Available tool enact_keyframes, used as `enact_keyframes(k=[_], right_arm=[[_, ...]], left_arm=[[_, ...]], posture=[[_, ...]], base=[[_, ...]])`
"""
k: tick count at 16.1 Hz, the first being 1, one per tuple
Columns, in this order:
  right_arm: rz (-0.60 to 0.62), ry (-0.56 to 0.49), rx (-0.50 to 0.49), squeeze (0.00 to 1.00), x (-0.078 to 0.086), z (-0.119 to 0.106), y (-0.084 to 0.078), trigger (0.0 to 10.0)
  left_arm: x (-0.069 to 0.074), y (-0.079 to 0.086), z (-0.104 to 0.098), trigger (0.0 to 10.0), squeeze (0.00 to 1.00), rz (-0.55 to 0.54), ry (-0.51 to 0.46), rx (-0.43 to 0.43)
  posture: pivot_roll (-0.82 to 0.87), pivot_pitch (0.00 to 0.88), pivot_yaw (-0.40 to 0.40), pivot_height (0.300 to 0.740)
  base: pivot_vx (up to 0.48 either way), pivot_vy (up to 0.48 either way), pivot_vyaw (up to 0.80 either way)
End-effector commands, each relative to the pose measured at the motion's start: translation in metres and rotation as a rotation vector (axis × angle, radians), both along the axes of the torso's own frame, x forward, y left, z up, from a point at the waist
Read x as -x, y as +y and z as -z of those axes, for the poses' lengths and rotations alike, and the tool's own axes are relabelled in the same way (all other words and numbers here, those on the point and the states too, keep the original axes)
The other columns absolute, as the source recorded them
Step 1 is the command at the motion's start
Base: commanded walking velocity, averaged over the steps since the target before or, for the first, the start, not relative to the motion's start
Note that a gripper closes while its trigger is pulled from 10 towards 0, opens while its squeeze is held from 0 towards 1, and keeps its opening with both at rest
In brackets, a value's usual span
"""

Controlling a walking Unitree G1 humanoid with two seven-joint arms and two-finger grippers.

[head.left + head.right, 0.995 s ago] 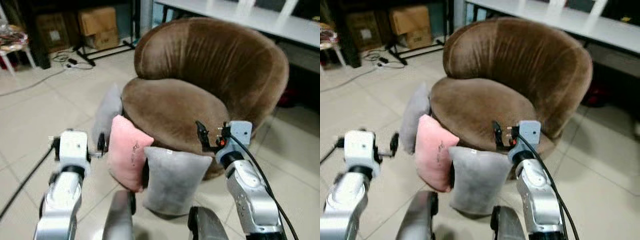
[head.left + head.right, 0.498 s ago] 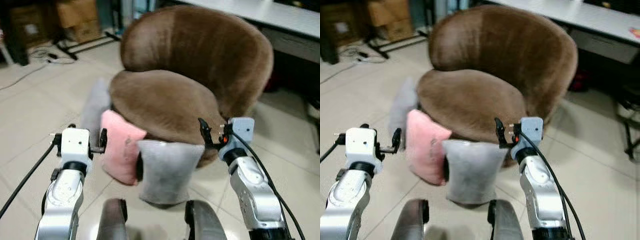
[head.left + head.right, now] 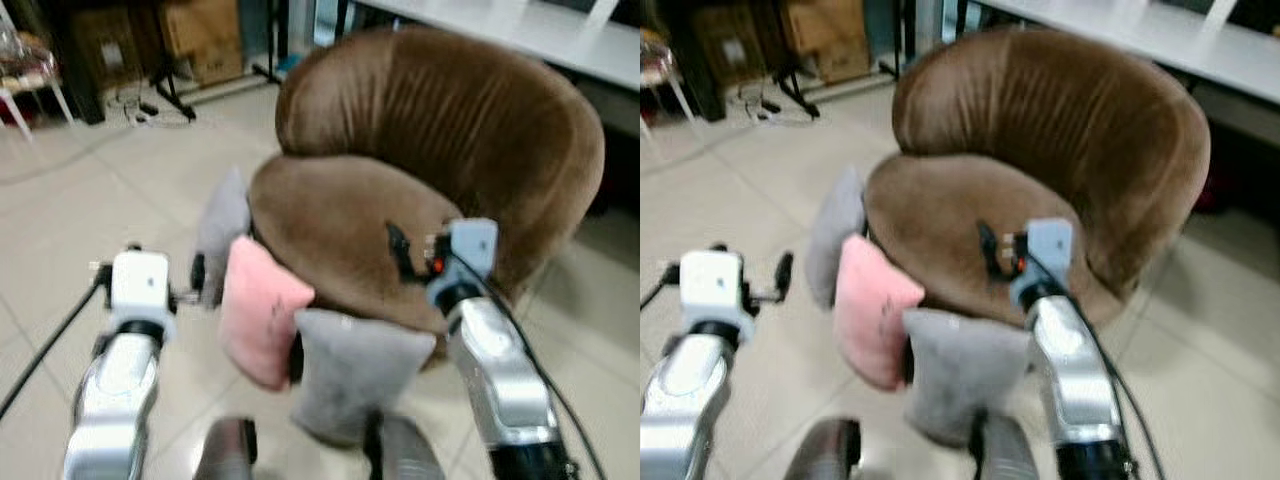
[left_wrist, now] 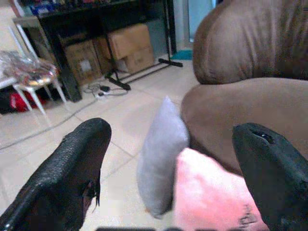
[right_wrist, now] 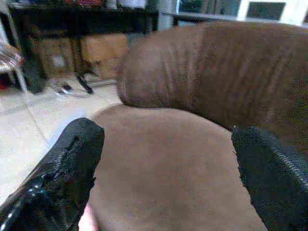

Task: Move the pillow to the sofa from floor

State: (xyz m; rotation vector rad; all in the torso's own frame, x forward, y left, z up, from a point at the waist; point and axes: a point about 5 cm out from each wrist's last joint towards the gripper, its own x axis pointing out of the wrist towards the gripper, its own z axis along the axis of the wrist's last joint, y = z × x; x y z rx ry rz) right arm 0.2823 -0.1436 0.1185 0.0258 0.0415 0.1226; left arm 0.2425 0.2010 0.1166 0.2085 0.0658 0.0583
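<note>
A round brown sofa (image 3: 440, 130) stood on the pale tiled floor (image 3: 90, 230), and three pillows leaned upright against its near-left side. The pink pillow (image 3: 258, 320) stood in the middle, with a grey pillow (image 3: 355, 375) just to its right and nearer, and another grey pillow (image 3: 222, 230) to its left and farther away; each looked to be touching its neighbour. All three were on the floor.

The left gripper (image 3: 195, 285) was held up just left of the pink pillow, level with its upper half and not touching it. In the left wrist view its fingers (image 4: 72, 168) were spread wide, with the pink pillow (image 4: 211, 197) and the farther grey pillow (image 4: 161, 154) framed between them, a little way ahead.

The right gripper (image 3: 398, 250) hung over the near edge of the sofa's seat cushion, above and beyond the nearer grey pillow and to the right of the pink one. Its fingers (image 5: 62, 168) were likewise spread apart, empty, with the brown seat (image 5: 163, 163) lying between them.

Far left, cardboard boxes (image 3: 205, 40) sat under a dark rack, with cables (image 3: 140, 105) on the floor.
</note>
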Motion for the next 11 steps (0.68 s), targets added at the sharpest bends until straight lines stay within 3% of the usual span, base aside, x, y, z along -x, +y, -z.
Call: enact_keyframes(k=[1,6,11], right_arm=[[0.0,0.021,-0.014,1.0,0.0009,0.0028,-0.0037,10.0],[0.027,0.031,-0.03,1.0,0.0,0.0053,-0.0068,10.0],[0.006,0.038,-0.011,1.0,-0.0042,0.0047,-0.0058,10.0]], left_arm=[[-0.0016,-0.0038,-0.0026,10.0,0.44,0.02,-0.01,-0.008],[-0.0031,-0.0037,-0.0031,10.0,0.34,0.001,-0.023,-0.026],[-0.0024,-0.0033,-0.0004,10.0,0.36,0.014,-0.007,-0.037]], posture=[[0.0,0.0,-0.056,0.606],[0.0,0.0,-0.058,0.581],[0.0,0.0,-0.064,0.531]], base=[[0.251,0.0,0.0],[0.0,0.0,0.0],[0.0,0.0,0.0]])
